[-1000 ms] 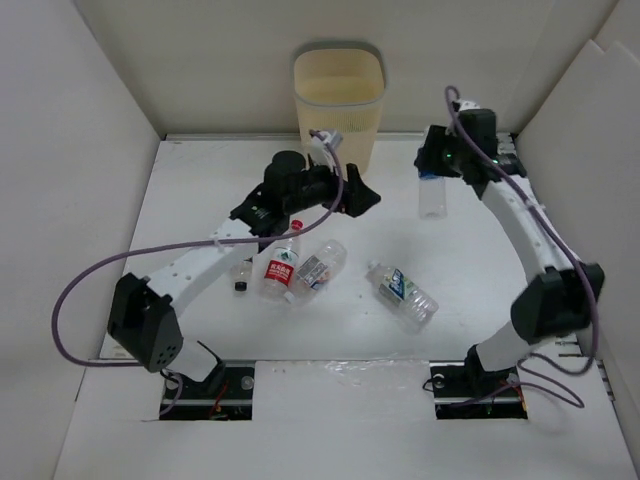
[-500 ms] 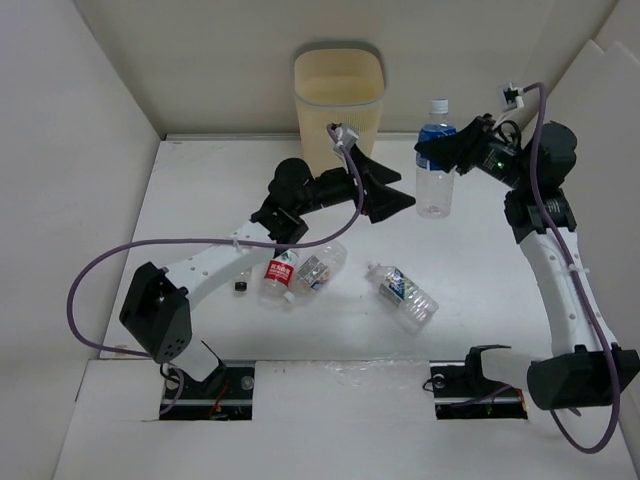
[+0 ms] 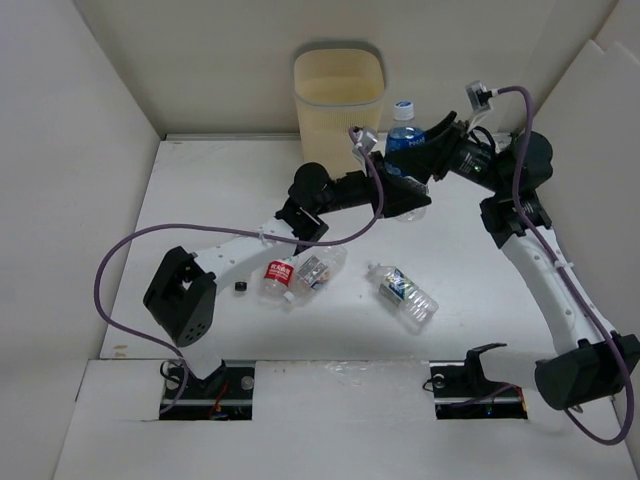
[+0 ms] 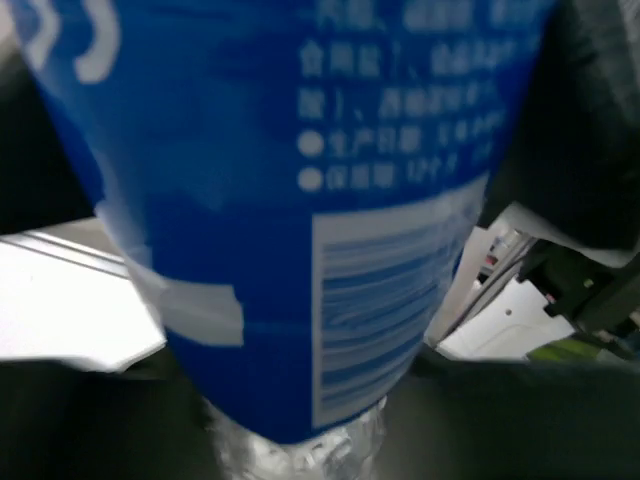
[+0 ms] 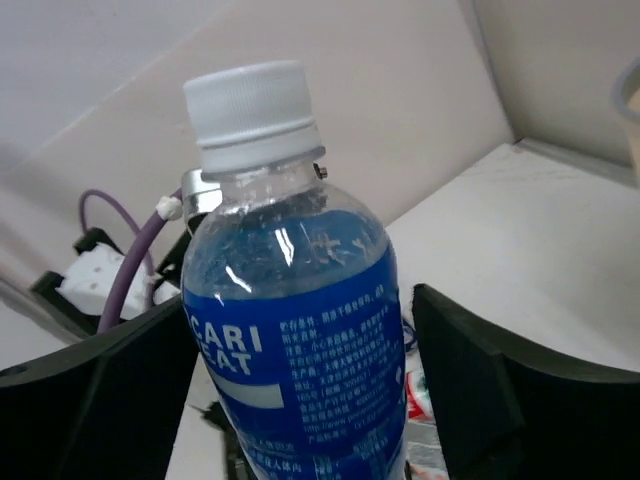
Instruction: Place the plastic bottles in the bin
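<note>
On white table (image 3: 200,180), just right of the bin (image 3: 340,125), held blue-labelled bottle (image 3: 402,140) upright in clamped left gripper (image 3: 400,195), right gripper opening around it higher up; judged mid-carry, next needing a lift over the bin's rim.

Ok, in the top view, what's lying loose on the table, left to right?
small dark item → red-label bottle → pale-label bottle → dark-label bottle
</note>
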`<state>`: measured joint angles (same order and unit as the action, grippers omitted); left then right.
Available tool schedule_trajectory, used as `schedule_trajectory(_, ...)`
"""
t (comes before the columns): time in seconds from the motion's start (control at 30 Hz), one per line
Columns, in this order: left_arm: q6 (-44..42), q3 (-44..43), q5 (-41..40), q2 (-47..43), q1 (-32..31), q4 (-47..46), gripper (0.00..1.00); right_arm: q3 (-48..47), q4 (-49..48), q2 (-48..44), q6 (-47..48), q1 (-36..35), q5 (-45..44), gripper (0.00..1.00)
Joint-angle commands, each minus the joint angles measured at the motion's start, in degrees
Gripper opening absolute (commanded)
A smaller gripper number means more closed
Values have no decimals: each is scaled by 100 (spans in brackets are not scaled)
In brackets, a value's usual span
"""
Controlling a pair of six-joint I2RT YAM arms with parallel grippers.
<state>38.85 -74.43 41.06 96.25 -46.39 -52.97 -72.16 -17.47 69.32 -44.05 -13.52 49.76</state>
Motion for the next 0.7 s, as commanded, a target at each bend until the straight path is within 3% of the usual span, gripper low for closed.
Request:
schedule_trajectory(0.0,-228,-212,-691,-202,34,22,0,-61,-696,-120,-341,6,-36,94)
schedule_trajectory(0.03,-525,-212,-887,-290,103,441,0,17,-696,-120,-263,259,-123,100)
schedule_trajectory(0.17,-1394,-790,-2073,-230,454,1595,0,149,644,-454,352,999,-755,100)
schedule_trajectory(0.27,-1897,-1730,-2786,339,745,2386,0,272,1140,-761,757,1359,-1205,100)
schedule_trajectory(0.4,-2268,-3460,-2884,1401,1333,3177,0,352,1657,-885,1126,1413,-1205,100)
schedule_trajectory(0.43,-2268,-4203,-2884,1623,1421,3292,0,404,1738,-885,1205,1413,-1205,100)
schedule_trajectory(0.53,-2382,-5348,-3094,2318,1597,3513,0,562,1791,-938,1364,1413,-1135,100)
schedule_trajectory(0.67,-2777,-6089,-3902,3013,1651,3391,0,738,1844,-990,1504,1413,-995,100)
